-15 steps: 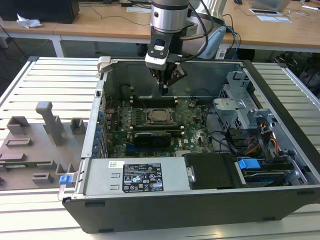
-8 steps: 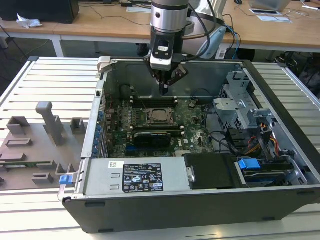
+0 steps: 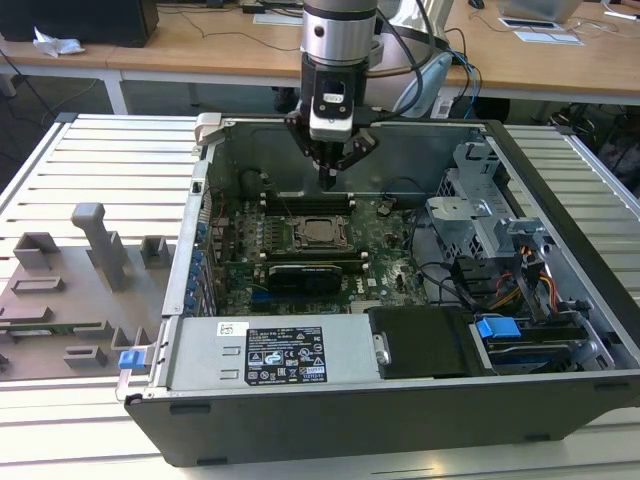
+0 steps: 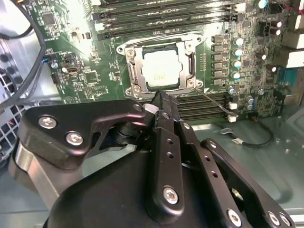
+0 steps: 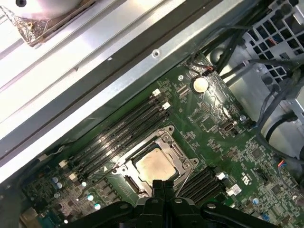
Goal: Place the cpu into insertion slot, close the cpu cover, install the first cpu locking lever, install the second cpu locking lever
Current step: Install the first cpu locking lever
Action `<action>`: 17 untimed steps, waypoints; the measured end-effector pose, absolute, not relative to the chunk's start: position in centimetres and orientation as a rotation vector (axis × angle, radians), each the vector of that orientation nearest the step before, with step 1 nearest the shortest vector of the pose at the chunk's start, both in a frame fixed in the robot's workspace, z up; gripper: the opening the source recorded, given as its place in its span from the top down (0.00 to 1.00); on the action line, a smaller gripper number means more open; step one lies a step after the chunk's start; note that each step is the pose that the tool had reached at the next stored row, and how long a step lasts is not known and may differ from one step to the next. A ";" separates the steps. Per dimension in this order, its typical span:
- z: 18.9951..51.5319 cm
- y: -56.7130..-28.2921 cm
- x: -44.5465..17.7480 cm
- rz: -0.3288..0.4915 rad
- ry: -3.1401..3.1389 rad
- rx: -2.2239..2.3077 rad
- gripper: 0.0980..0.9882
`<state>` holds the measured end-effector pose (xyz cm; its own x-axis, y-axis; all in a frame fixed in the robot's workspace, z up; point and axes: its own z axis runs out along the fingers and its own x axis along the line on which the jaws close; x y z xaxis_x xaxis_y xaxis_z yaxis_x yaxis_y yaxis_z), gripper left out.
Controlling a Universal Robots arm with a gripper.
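The cpu lies flat in the insertion slot on the green motherboard, its silver top showing through the window of the cpu cover, which lies down over it. In the exterior view the cpu sits just below my gripper, which hangs above the board near the case's back wall. My gripper is shut with nothing between its fingers. A thin locking lever sticks out slantwise from one socket corner. In the first wrist view the cpu and cover lie just beyond my gripper.
The open computer case walls in the board. Memory slots flank the socket and a long black expansion card lies in front of it. A drive cage and cables crowd the exterior view's right. Grey fixtures stand on the table left.
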<state>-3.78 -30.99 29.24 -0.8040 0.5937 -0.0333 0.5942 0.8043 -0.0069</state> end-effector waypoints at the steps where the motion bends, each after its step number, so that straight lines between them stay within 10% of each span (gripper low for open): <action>1: 29.2 -31.0 -3.8 -0.026 2.962 0.955 0.99; 17: 29.2 -31.0 -3.8 -0.021 3.047 0.626 0.99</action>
<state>-3.78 -30.99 29.25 -0.9185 0.3940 -0.0333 0.3944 0.9189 -0.0069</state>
